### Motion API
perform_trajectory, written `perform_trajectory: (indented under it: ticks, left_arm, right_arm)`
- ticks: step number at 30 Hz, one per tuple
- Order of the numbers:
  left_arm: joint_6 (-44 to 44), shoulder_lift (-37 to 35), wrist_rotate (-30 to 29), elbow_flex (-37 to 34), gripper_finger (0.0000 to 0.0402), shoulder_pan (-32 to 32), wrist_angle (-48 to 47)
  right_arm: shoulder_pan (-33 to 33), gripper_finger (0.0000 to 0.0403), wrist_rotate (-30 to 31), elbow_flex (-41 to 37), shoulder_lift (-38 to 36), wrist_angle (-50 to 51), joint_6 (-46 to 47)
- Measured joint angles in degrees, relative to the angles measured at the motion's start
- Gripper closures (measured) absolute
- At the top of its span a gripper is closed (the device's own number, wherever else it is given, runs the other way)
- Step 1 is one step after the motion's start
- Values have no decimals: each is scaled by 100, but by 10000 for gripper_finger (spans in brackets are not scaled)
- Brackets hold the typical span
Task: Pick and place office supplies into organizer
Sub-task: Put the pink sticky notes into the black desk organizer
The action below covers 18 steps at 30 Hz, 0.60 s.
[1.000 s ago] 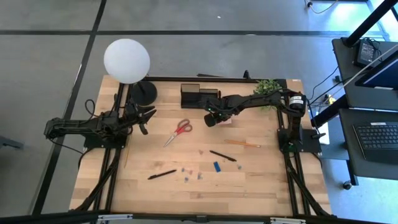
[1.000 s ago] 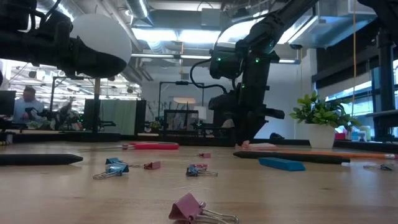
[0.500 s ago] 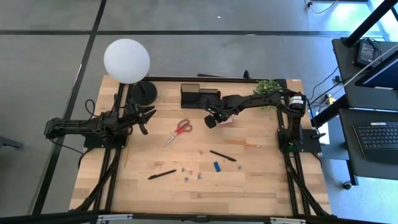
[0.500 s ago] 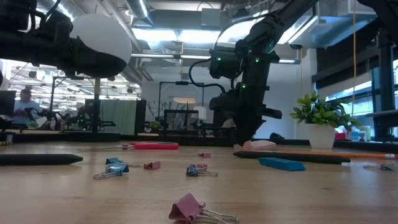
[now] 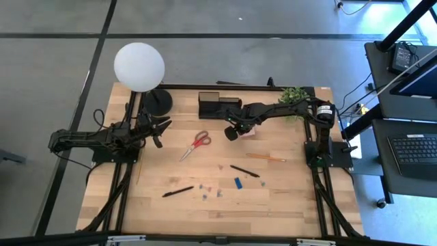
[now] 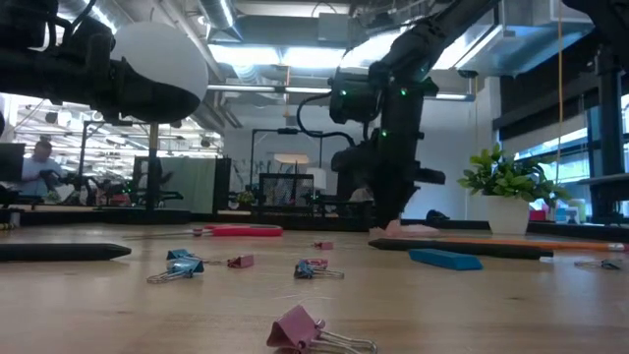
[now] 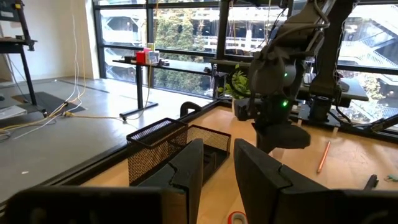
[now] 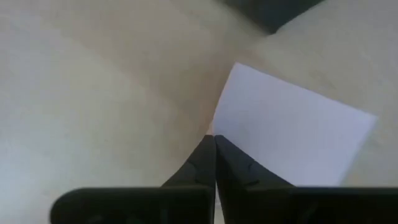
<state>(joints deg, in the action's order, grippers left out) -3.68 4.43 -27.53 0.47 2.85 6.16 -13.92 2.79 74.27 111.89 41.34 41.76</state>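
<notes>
Pale planked wood with a smooth matt finish for the worktop [image 5: 287, 198], black wire mesh metal for the organizer [image 7: 163, 144], thin matt paper for the sticky-note pad [image 8: 292, 127], dark matt plastic for the left gripper [image 7: 217, 171], frosted white smoothness for the lamp globe [image 5: 138, 65].

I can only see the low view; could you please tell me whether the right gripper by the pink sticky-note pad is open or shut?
Observer: The right gripper is shut, its tips meeting at the edge of the sticky-note pad; I cannot tell whether a sheet is pinched.
Operator: Thank you. Where is the organizer from there?
Observer: The organizer stands just behind that gripper, by the table's far edge.
Operator: And the left arm?
Observer: The left gripper is open at the table's left side, near the lamp base and apart from the scissors.
</notes>
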Motion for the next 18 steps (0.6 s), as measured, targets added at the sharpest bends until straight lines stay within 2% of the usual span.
perform_trajectory:
  ticks: [8, 12, 15, 18]
  left_arm:
    - [0, -1, 0, 0, 316, 0, -1]
    - [0, -1, 0, -2, 316, 0, 1]
    - [0, -1, 0, -1, 316, 0, -1]
    - [0, -1, 0, -1, 316, 0, -1]
  right_arm:
    - [156, 401, -876, 1165, -1, 892, -608]
    - [283, 401, -901, 1974, -2, 1188, -1064]
    - [357, 401, -870, 2622, -12, 1351, -1742]
    - [429, 401, -432, 3243, -14, 1628, -2652]
